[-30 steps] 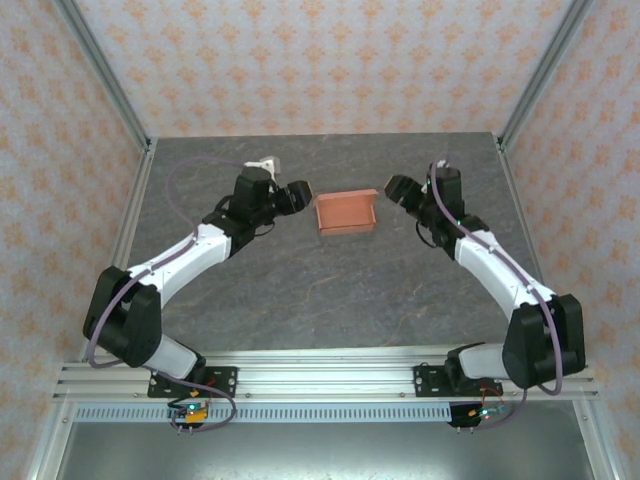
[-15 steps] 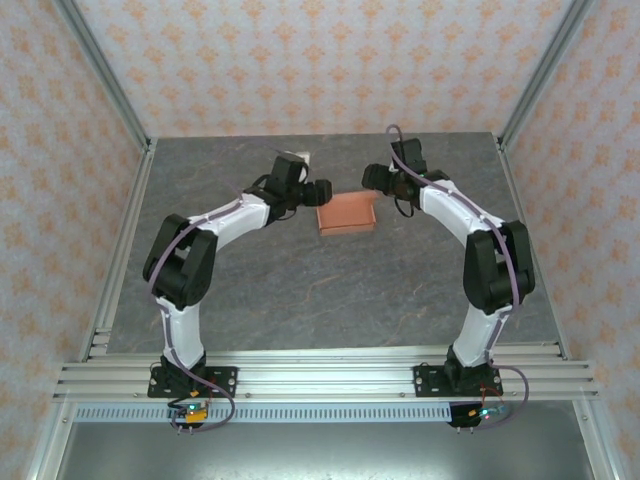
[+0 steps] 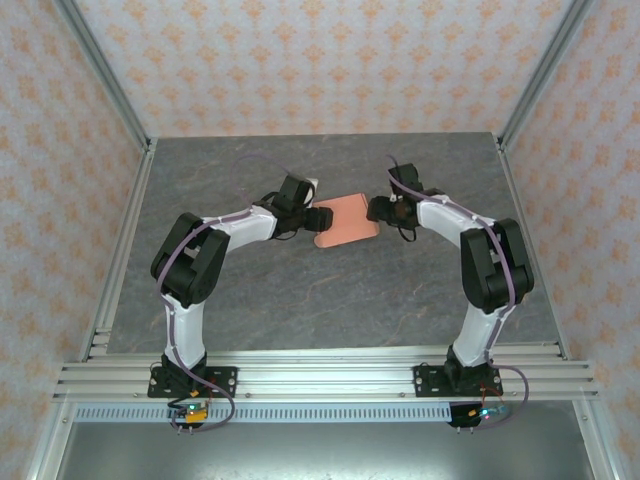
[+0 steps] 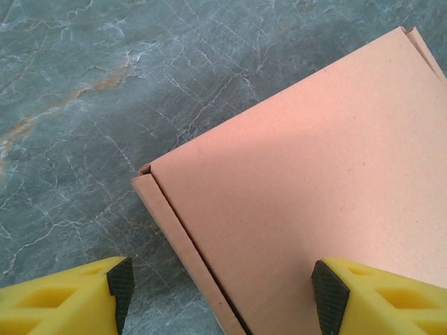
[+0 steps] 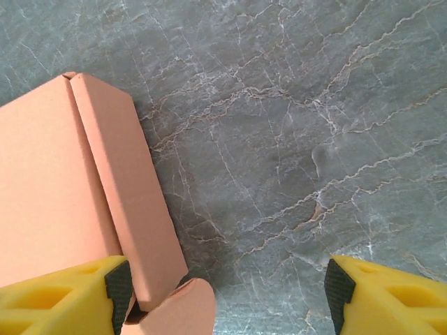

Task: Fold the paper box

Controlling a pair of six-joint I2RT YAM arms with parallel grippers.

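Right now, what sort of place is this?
Probably a robot test cell: a grey stone-look table boxed in by patterned panels and aluminium posts, with a mounting rail in front.

The left arm [image 3: 235, 222] and right arm [image 3: 450, 215] are stretched forward and bent inward, elbows raised. The left gripper [image 3: 318, 218] and right gripper [image 3: 378, 210] are aimed at each other, low down, yellow fingers [image 4: 63, 293] spread wide on both.

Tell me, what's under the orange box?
The box lies flat on the grey table. The table right beneath it is covered, so anything there is hidden.
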